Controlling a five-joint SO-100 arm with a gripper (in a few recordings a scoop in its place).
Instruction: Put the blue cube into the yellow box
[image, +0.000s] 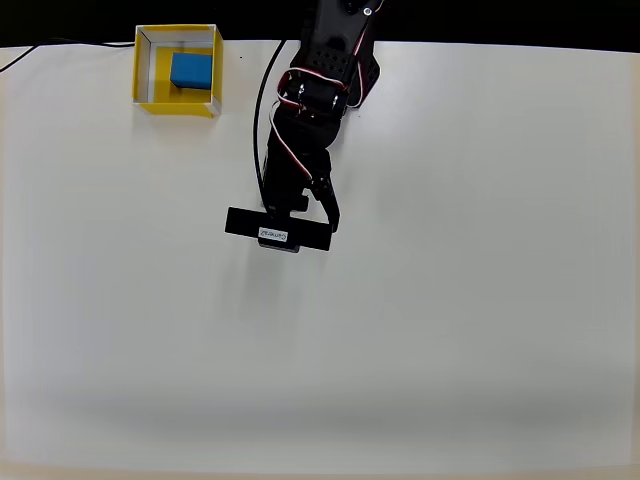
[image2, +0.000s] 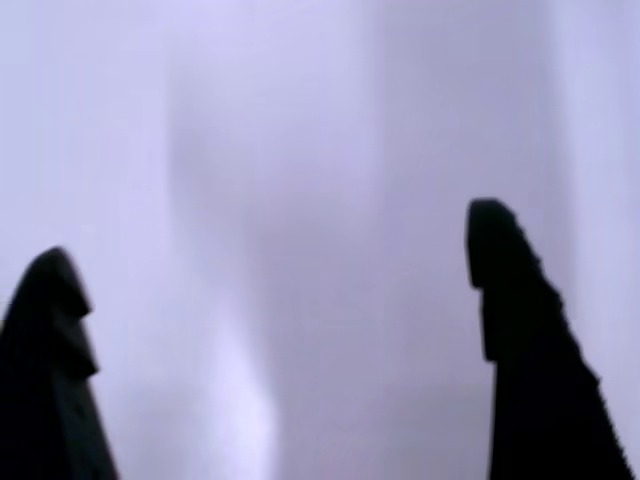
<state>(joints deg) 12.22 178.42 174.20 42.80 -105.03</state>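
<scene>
In the overhead view the box (image: 177, 70) sits at the far left of the table (image: 450, 320), near its back edge, and the cube (image: 191, 70) lies inside it, resting toward the right-hand wall. By how things lie, I judge the task done.

To the right of the box, well apart from it, is my arm, reaching out over bare table. My gripper (image2: 280, 270) is spread wide in the wrist view: one dark finger (image2: 50, 340) at the left, the other at the right, nothing but blurred pale table between them. I hold nothing.

What could go wrong is small but real. If I swing left at a low height, my arm or the cable (image: 262, 110) trailing along it could clip the box's near wall and slide or tip it, spilling the cube. Dropping onto the table with the fingers splayed could also scrape it. I'd keep high and away from the box.
</scene>
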